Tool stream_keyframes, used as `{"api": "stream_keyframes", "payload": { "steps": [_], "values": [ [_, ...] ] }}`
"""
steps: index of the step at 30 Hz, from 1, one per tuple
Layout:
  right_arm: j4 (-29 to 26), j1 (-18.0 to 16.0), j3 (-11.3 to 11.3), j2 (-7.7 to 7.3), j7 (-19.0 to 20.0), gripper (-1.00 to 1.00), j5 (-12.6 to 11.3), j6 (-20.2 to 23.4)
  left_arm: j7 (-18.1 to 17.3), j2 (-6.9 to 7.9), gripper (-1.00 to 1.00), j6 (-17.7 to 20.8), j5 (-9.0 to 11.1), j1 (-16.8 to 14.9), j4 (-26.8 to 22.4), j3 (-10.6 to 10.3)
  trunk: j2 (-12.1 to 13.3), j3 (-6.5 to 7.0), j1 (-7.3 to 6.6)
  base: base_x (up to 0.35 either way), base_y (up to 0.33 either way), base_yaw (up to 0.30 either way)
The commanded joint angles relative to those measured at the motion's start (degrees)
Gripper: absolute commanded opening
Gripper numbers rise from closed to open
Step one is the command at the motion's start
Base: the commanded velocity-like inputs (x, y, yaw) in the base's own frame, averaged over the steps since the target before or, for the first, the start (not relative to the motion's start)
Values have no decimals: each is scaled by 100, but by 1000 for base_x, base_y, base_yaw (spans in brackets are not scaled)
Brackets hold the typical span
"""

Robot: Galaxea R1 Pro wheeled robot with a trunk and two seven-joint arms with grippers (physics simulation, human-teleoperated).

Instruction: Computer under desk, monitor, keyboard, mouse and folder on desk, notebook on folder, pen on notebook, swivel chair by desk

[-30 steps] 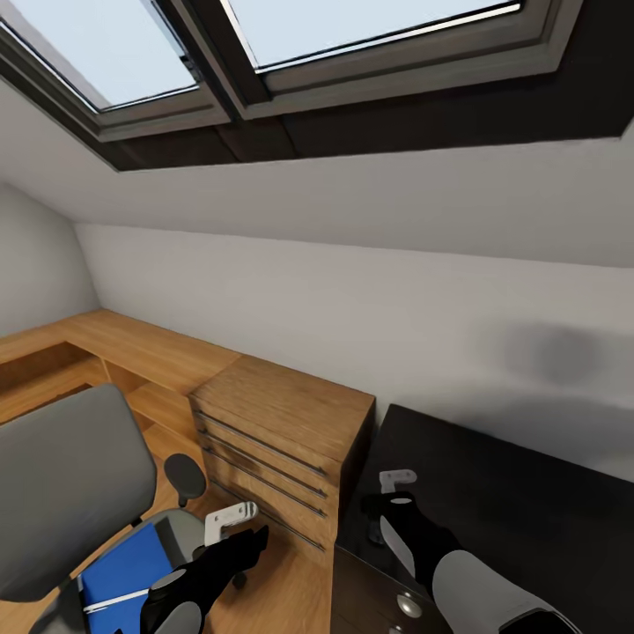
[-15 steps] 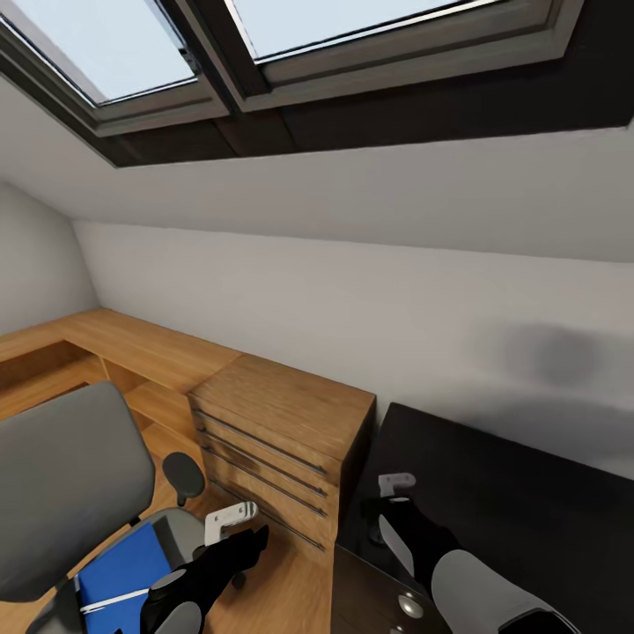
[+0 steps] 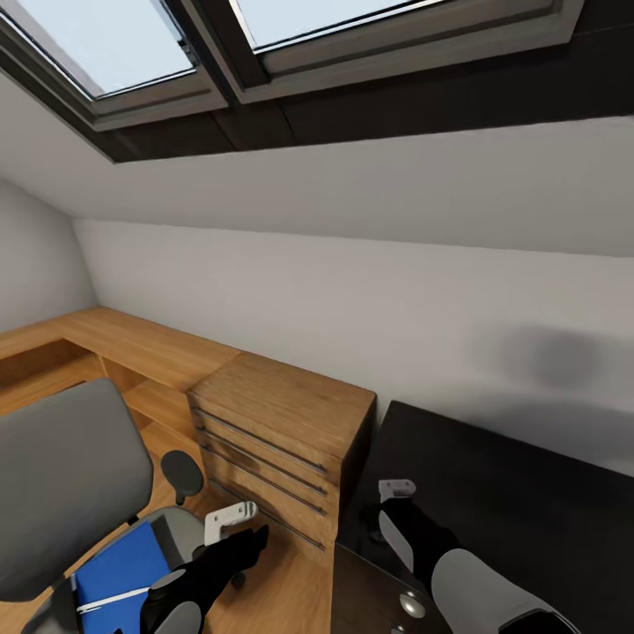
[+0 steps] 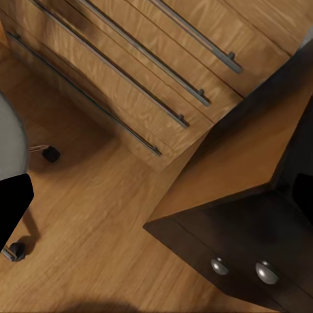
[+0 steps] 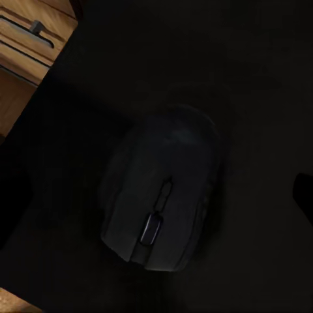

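Pointing: my right tool [image 3: 396,487] hung over the near corner of the counter [image 3: 519,493], looking straight down at the mouse [image 5: 163,195].
Key relation: the mouse lay directly beneath that tool on the black top, nearly centred in the right wrist view, so I judged any move to it to be a plain descent.
Long axis: it ran wheel end to tail, a little tilted against the tool's own line. A small wrist turn seemed needed.
Nearer arm: the right, by far. My left tool [image 3: 231,519] hung off the counter, over the floor beside the swivel chair [image 3: 70,475].
Right tool state: cannot tell, fingers lost in the dark of the counter.
Left tool state: cannot tell either.
Neighbours: light-wood chest [image 3: 282,431] just beside the counter's corner; drawer knobs [image 4: 264,272] below the edge.
Obstructions: none seen around the mouse.
Other items: blue flat item [image 3: 119,563] on the chair seat, pen [image 3: 110,600] lying across it.
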Motion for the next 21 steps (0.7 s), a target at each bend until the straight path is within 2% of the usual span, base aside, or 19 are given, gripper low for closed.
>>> {"api": "stream_keyframes", "payload": {
  "steps": [1, 5, 21],
  "values": [
    [-11, -4, 48, -5, -47, 100, -78, 33, 43, 6, 100, 10, 29, -8, -9, -8, -49, -27, 24, 0, 0, 0],
    [-15, -5, 44, -17, -47, 100, -141, 50, 43, 7, 100, 10, 29, -8, -9, -3, -209, -99, 112, 0, 0, 0],
    [-15, -5, 40, -18, -40, 100, -151, 50, 43, 3, 100, 10, 29, -8, -9, -5, -851, -386, 463, 0, 0, 0]
  ]
}}
